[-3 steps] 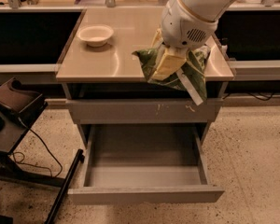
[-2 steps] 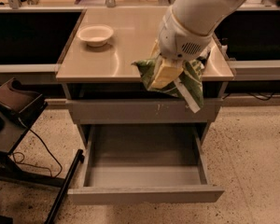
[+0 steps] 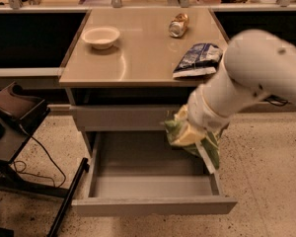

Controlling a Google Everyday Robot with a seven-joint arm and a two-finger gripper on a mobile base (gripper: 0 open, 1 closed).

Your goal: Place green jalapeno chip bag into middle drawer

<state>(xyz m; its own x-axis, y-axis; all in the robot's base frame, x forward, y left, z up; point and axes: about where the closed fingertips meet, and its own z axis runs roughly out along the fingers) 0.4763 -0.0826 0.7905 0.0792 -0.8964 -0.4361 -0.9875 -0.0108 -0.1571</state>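
Green foil crumpled, green jalapeno chip bag pinched between the fingers of the gripper, hanging over the right end of the open middle drawer, white arm above, blue-and-white bag, can and bowl on the bench.

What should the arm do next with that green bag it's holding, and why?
Probably lower it a little and shift left. The end effector, gripping the green jalapeno chip bag, hangs over the right side of the open middle drawer, near its right wall and above the floor, so the bag isn't inside yet.
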